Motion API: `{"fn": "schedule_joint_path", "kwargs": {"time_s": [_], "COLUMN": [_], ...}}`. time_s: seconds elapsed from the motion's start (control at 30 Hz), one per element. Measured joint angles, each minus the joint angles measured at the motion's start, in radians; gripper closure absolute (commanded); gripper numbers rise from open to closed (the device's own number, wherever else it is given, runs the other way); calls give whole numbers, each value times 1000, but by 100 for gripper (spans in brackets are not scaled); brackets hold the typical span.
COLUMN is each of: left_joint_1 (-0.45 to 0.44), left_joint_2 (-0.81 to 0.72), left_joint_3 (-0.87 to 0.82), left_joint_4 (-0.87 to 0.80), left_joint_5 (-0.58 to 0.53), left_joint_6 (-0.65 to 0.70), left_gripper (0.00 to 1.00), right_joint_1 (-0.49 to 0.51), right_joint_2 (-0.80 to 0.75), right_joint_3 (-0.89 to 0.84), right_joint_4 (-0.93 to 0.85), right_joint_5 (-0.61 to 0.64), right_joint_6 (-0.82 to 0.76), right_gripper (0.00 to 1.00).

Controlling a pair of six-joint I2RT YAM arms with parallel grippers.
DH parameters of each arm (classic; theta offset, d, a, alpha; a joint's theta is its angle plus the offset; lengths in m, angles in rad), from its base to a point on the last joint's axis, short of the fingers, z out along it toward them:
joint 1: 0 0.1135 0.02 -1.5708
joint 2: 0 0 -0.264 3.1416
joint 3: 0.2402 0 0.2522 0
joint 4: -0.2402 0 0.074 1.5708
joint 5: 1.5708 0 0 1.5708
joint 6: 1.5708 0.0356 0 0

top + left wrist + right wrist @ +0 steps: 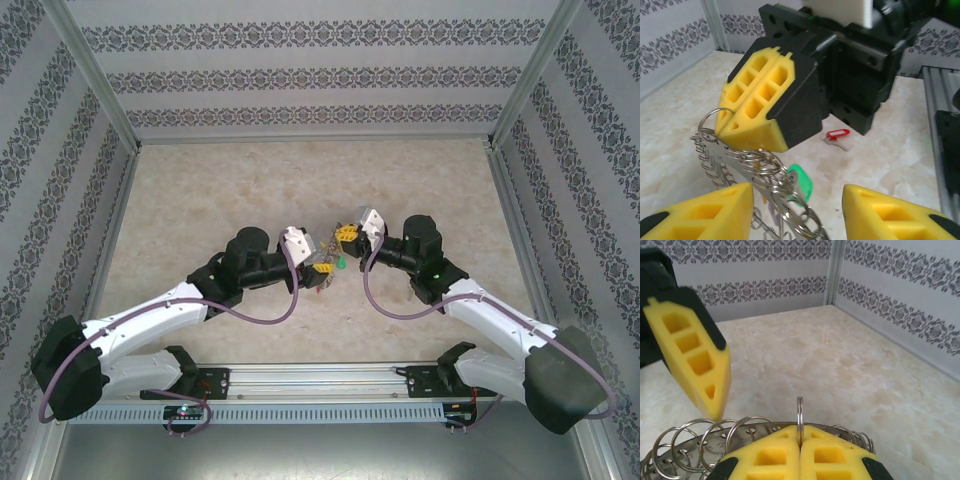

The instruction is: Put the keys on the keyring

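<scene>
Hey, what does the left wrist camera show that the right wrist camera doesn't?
Left wrist: a red key lying on the table, a green key tag hanging among the links, and the gap of the open left gripper.
Right wrist: a small ring seen edge-on, standing up from the pinch, with a wall corner beyond.
Both: the keyring, the right gripper shut on the keyring by that small ring, and one finger of the left gripper.
</scene>
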Motion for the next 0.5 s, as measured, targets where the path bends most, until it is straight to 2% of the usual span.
{"fn": "schedule_joint_path", "kwargs": {"time_s": [0.2, 0.27, 0.33, 0.5], "left_joint_1": [1, 5, 14, 87], "left_joint_2": [-114, -160, -190, -177], "left_joint_3": [-73, -103, -121, -122], "left_joint_4": [-47, -55, -71, -92], "left_joint_5": [10, -5, -19, -18], "left_joint_6": [-12, -13, -11, 21], "left_gripper": [41, 42, 45, 63], "right_joint_1": [-31, -37, -40, -37], "right_joint_2": [48, 64, 81, 117], "right_joint_3": [0, 0, 3, 38], "right_joint_4": [1, -2, -18, -118], "right_joint_5": [-125, -166, -206, -254], "right_joint_6": [-71, -103, -140, -260], "right_gripper": [100, 100, 100, 100]}}
